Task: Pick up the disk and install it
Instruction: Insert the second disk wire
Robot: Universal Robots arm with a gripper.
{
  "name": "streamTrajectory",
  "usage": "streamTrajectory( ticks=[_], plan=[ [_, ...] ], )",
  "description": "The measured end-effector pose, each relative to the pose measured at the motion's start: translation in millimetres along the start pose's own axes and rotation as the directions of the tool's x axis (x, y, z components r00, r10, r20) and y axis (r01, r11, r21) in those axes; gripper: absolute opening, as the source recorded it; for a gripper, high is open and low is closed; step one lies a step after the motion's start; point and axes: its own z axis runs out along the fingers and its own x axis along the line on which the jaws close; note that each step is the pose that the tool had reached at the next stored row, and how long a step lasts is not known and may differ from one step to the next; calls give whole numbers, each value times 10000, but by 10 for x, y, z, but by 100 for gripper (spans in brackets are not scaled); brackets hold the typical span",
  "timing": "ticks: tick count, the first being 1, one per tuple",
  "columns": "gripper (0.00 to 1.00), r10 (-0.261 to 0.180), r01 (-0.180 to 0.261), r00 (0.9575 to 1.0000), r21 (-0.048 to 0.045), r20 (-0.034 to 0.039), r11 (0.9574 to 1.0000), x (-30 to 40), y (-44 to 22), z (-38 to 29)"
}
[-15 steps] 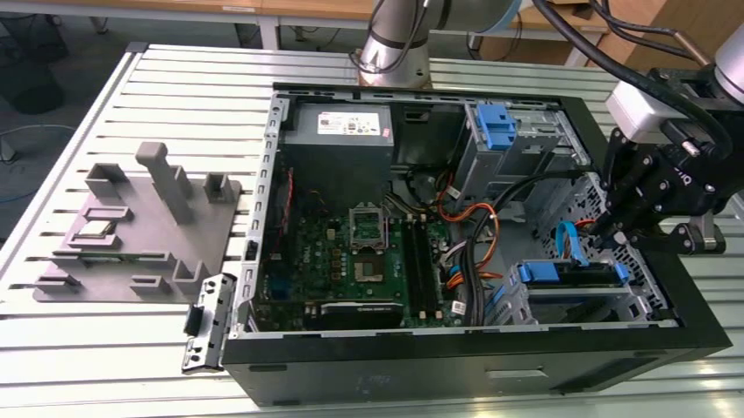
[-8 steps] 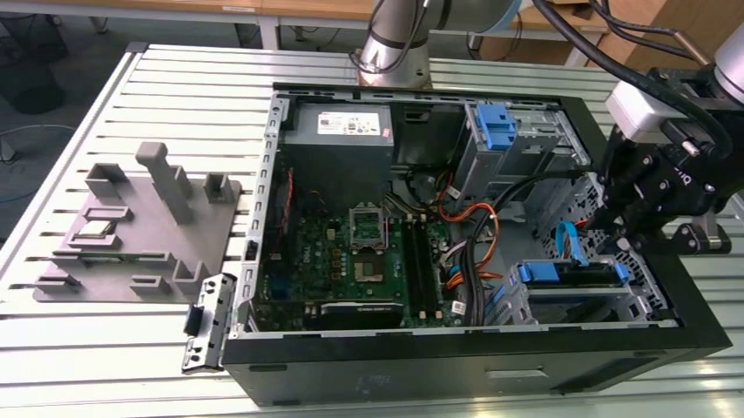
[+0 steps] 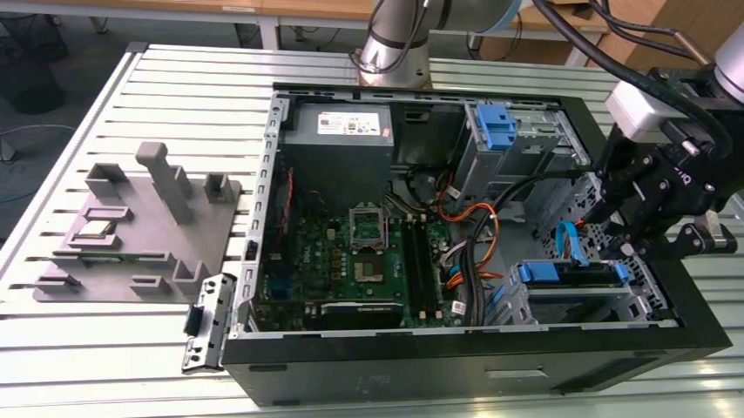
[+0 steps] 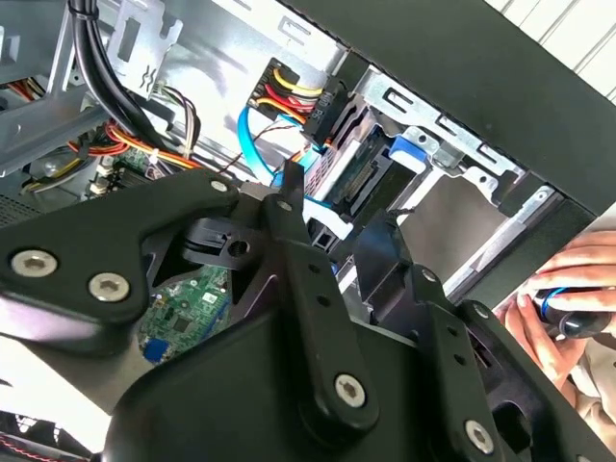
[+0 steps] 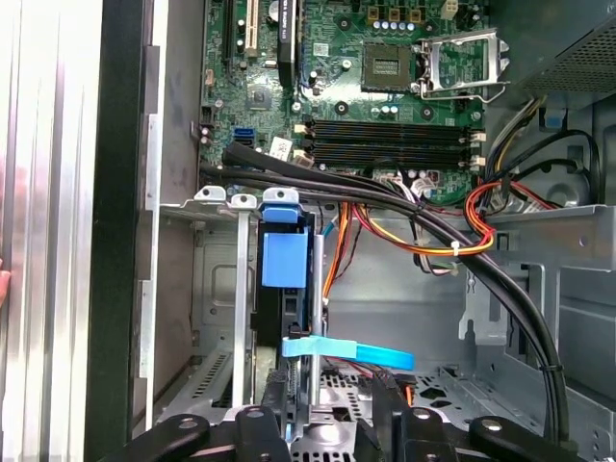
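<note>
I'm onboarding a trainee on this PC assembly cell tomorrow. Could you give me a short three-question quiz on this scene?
1. True or false: the disk lies on the grey fixture outside the computer case.
2. In the exterior view, the gripper is nearest to: A the power supply; B the drive cage holding the disk; C the grey fixture.
3. Fill in: the disk's side rails are ____ plastic.
Key: 1 false, the disk sits in the drive cage inside the case; 2 B; 3 blue.
</note>
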Motion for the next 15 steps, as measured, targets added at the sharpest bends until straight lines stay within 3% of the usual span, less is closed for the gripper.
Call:
streamTrajectory(
  ticks=[7,15],
  plan=[
    [48,1,-1,10000,0,1,10000,0,-109,-1],
    [48,2,-2,10000,-1,27,10000,-2,-115,-16]
  ],
)
